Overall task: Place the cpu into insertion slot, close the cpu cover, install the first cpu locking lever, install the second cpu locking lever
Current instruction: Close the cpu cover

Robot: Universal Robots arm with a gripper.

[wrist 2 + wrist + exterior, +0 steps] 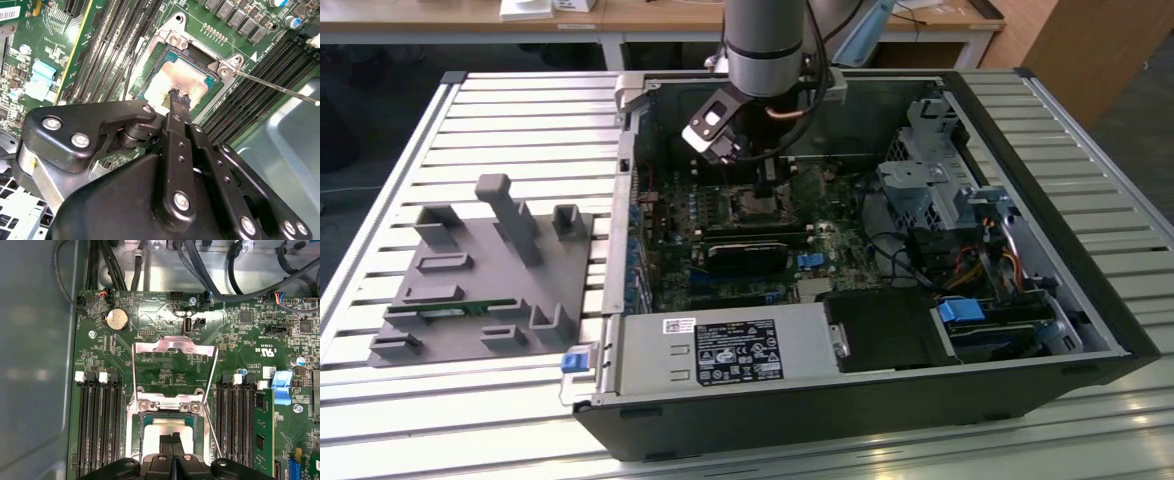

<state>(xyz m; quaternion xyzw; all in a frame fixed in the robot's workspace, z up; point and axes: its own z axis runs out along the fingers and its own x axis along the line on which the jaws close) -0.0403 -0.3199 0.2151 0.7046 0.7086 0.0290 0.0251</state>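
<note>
**Fingertips on the seated chip, cover open**

My gripper [179, 95] [172, 436] reaches down into the open computer case [1067, 300]. Its two fingers are pressed together with nothing between them, and their tips touch the top of the chip [182, 80] [152, 437]. The chip lies flat inside the socket [134, 420] on the green board. The cover [172, 346] is swung open, away from the socket. A thin lever rod [275, 90] sticks out from the socket's corner, unlatched.
</note>
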